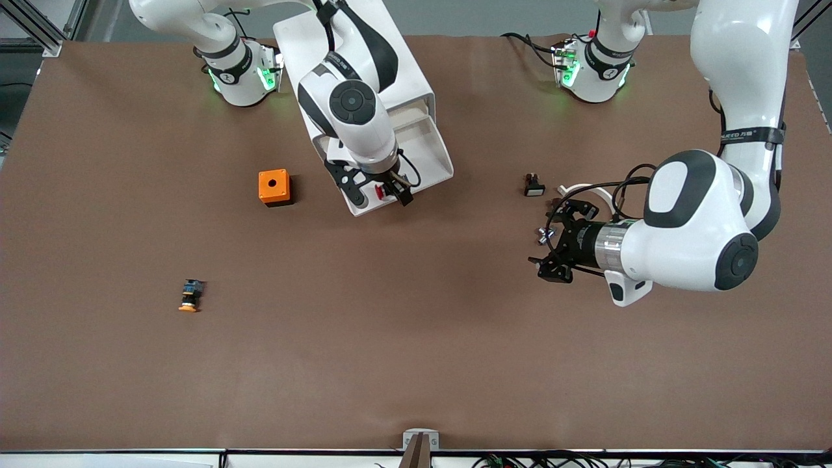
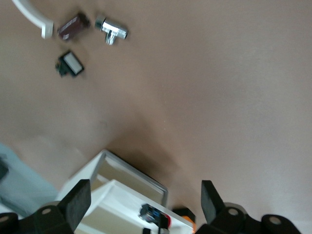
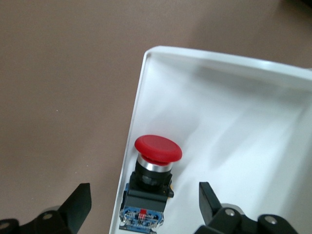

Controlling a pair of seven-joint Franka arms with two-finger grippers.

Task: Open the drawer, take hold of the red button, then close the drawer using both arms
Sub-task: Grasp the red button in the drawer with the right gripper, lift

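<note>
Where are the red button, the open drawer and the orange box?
red button [image 3: 157, 148], right wrist view, on its red cap.
open drawer [image 3: 229, 112], right wrist view, on its bare white floor.
orange box [image 1: 273, 186], front view, on its top face.

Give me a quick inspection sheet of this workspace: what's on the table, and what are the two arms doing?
Surface: brown table, flat and bare in the middle.
Job's things: drawer pulled open; red button lies inside by its wall.
Clutter: orange box; orange-capped button; white-faced button; metal fitting.
Grippers: right gripper open over the red button, not touching it; left gripper open, moving above the table.
Cables: black leads on both wrists; more along the table edge nearest the camera.
Surroundings: arm bases with green lights.
</note>
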